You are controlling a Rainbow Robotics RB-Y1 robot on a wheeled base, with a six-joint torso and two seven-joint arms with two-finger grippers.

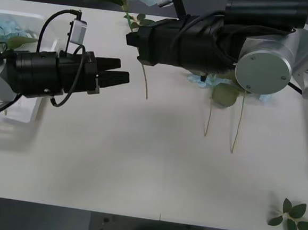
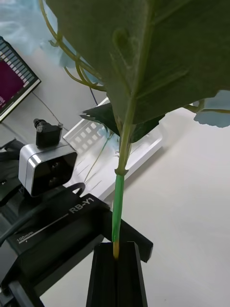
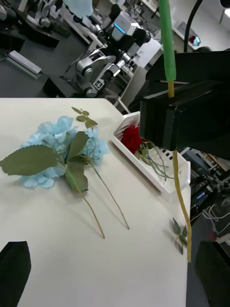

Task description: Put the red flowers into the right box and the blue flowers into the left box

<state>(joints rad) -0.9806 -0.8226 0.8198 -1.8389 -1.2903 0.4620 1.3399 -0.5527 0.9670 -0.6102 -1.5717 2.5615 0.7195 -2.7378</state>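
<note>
My right gripper [image 1: 131, 39] is shut on the thin stem [image 2: 117, 211] of a blue flower, held above the table's far middle. Its broad green leaf [image 2: 143, 57] fans out above the fingers, and the stem's tail [image 1: 145, 82] hangs down. My left gripper [image 1: 124, 71] is open just left of that tail, level with it, fingers apart [image 3: 13, 268]. Two more blue flowers [image 3: 57, 144] lie on the table under the right arm, stems [image 1: 236, 127] pointing toward me. The left box [image 1: 10, 111] holds pale blue blooms. A red flower [image 3: 130, 136] lies in the right box [image 3: 153, 172].
A loose green leaf sprig [image 1: 294, 217] lies near the table's front right corner. The right arm's bulky wrist [image 1: 264, 70] hangs over the blue flowers on the table. Bare tabletop stretches across the middle and front.
</note>
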